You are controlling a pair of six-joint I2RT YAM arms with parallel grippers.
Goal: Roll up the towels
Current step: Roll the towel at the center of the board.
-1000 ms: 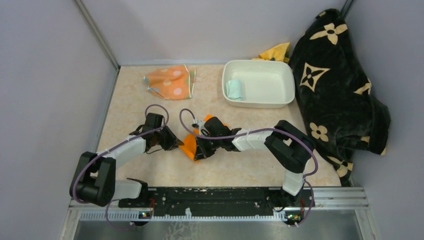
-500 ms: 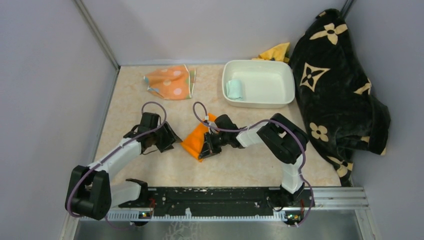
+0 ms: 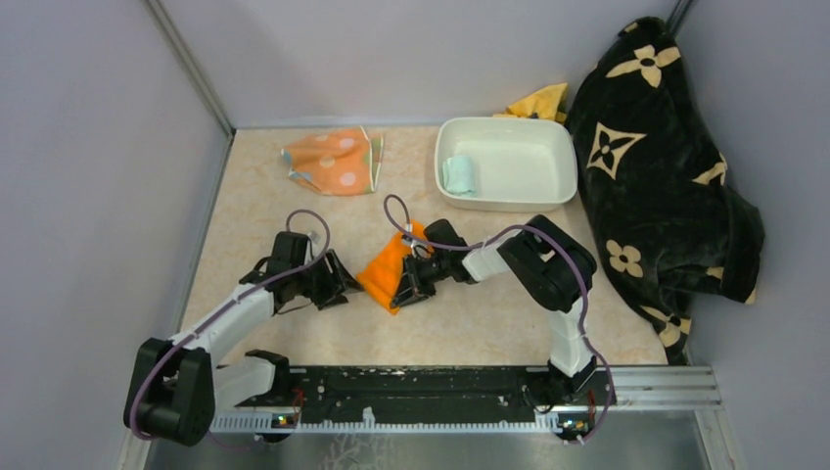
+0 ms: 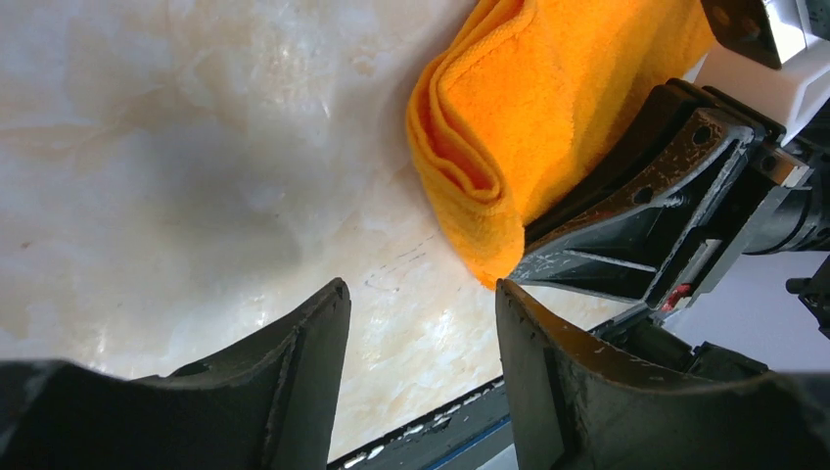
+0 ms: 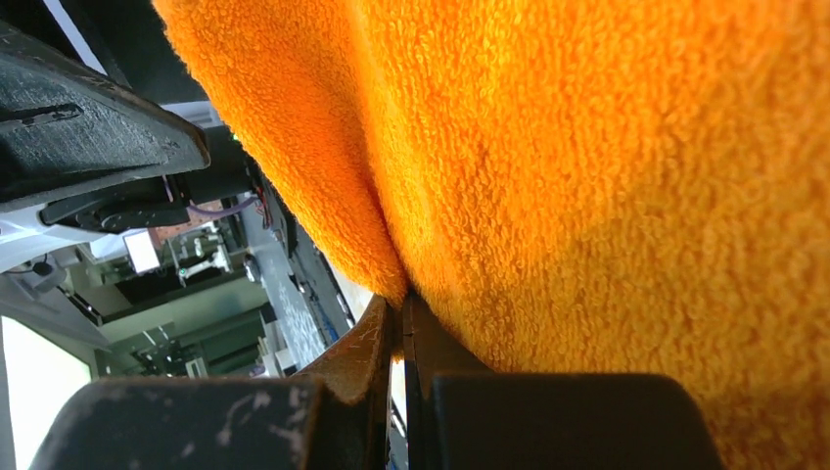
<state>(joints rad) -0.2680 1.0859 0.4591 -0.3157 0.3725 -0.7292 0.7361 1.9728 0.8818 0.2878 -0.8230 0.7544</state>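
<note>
From above: orange towel (image 3: 384, 266) bunched into a thick folded wedge near the middle of the table (image 3: 256, 211), between the two arms. Right gripper (image 3: 404, 290) low at the towel's right side, touching it. Left gripper (image 3: 336, 280) just left of the towel and apart from it. Farther back, polka-dot towel (image 3: 335, 162) lying loose and crumpled on the table. Mint towel (image 3: 457, 175) already rolled, resting in the left end of the white tub (image 3: 504, 204). Black blanket (image 3: 646, 166) heaped along the right wall, with a corner of yellow cloth (image 3: 538, 101) behind the tub.

From the left wrist: two dark fingers (image 4: 294, 377) spread wide, nothing but bare marbled tabletop in the gap. Orange towel ahead and to the right, doubled over, with its layered folded edge facing the camera and its lower tip on the table. Right gripper pressed along the towel's right flank. No contact between the left fingers and the cloth.

From the right wrist: view filled a little over half by orange terry. Fingers pressed together at the bottom of the frame, pinching a crease of the orange towel where two folds meet. Dark body of the left arm visible at the upper left, beyond the cloth.
</note>
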